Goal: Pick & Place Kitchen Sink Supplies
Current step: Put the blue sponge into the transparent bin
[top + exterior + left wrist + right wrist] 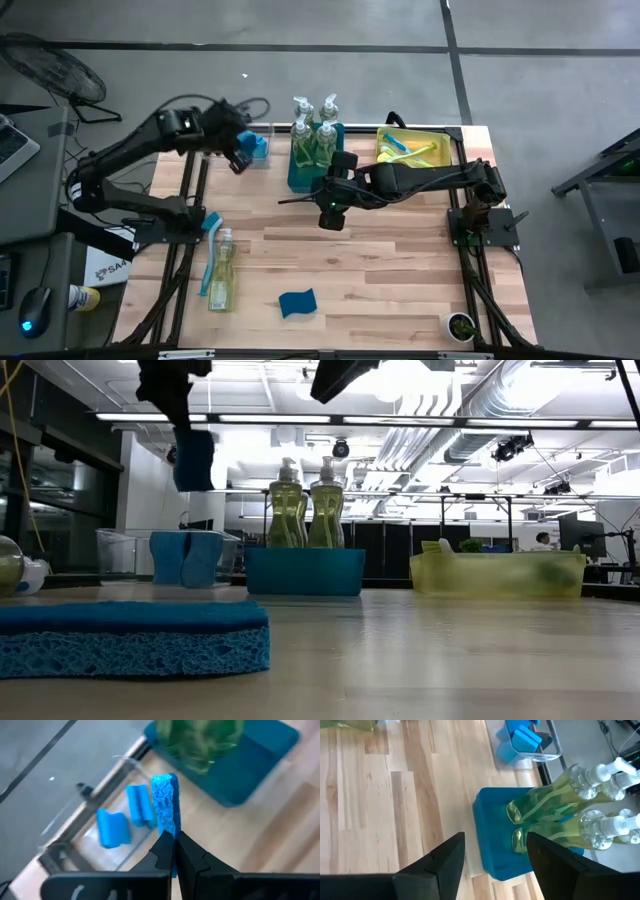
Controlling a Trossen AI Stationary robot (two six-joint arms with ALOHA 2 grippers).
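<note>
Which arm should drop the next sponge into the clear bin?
Left. The left gripper is shut on a blue sponge right above the clear bin. The right gripper is open and empty by the teal bin of soap bottles.

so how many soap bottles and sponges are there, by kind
soap pump bottles: 5 (4 in teal bin, 1 on table)
blue sponges: 4 (2 in clear bin, 1 in left gripper, 1 on table)
total: 9

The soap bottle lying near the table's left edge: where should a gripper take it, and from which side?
Grip the soap bottle across its flat-lying body, from straight above. Its length runs toward the table's near edge, with a blue brush close on its left, so close across the width and keep clear of that brush.
</note>
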